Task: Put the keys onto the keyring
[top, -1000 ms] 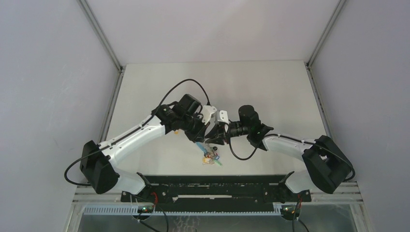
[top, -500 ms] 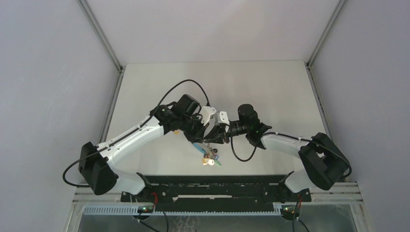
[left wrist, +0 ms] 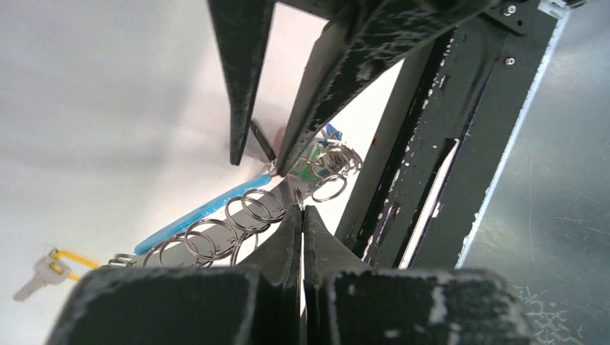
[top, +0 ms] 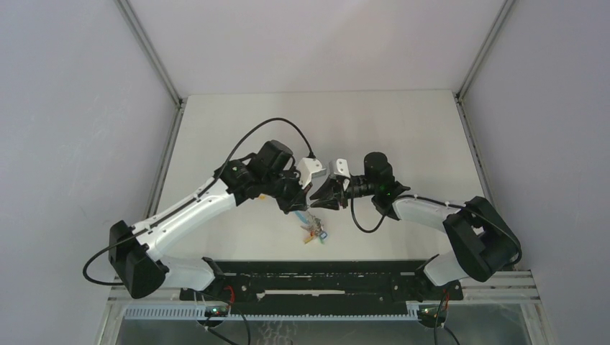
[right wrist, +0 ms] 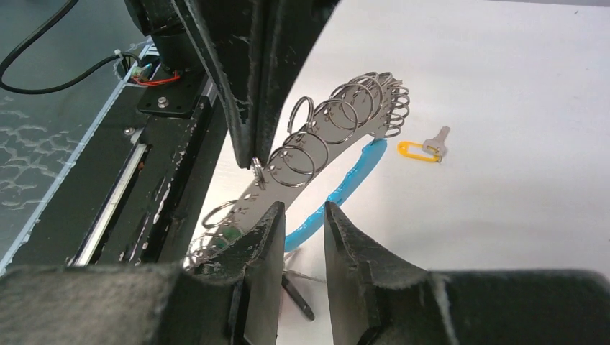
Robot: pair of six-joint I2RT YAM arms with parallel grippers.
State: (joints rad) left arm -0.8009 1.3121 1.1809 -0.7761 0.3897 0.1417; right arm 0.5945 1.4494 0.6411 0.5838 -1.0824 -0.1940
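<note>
The left gripper, fingers pressed together on one ring, holds the keyring slanting away from the right gripper, whose jaws stand apart and empty at its near end; the yellow-tagged key lies beyond its far end.
</note>
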